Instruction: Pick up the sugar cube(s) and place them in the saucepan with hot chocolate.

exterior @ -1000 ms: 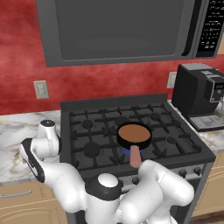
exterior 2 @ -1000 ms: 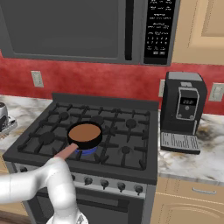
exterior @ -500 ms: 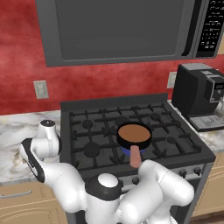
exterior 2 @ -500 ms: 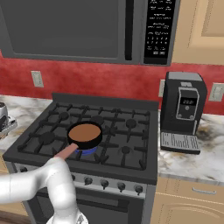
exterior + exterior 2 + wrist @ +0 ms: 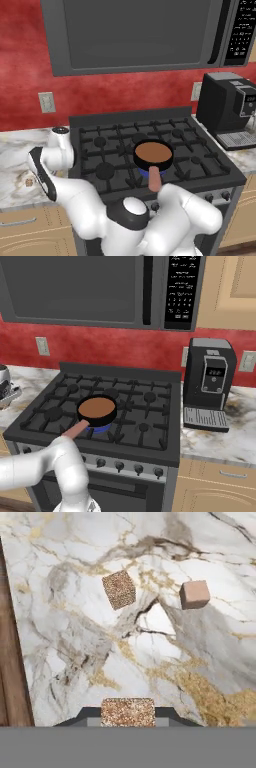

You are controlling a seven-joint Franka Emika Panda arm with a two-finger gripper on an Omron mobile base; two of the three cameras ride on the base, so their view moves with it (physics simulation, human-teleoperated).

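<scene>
Gripper (image 5: 128,718) pinching one sugar cube (image 5: 128,712), bottom centre of hand view.
You've two more cubes on the marble worktop (image 5: 75,662) higher in frame: speckled one (image 5: 119,589) upper left, plain one (image 5: 194,594) upper right. Saucepan (image 5: 153,155) sits mid-stove (image 5: 195,165). Base views unchanged from a second ago, except for the arm.

I face a mottled red back wall (image 5: 125,95) with a dark grey over-range microwave (image 5: 140,35) mounted above a black gas stove (image 5: 105,406). White marble counters with gold veining (image 5: 150,657) flank it. A black coffee machine (image 5: 210,383) stands on the right counter, below tan wooden cabinets (image 5: 225,288). White wall outlets (image 5: 47,102) are fitted.
</scene>
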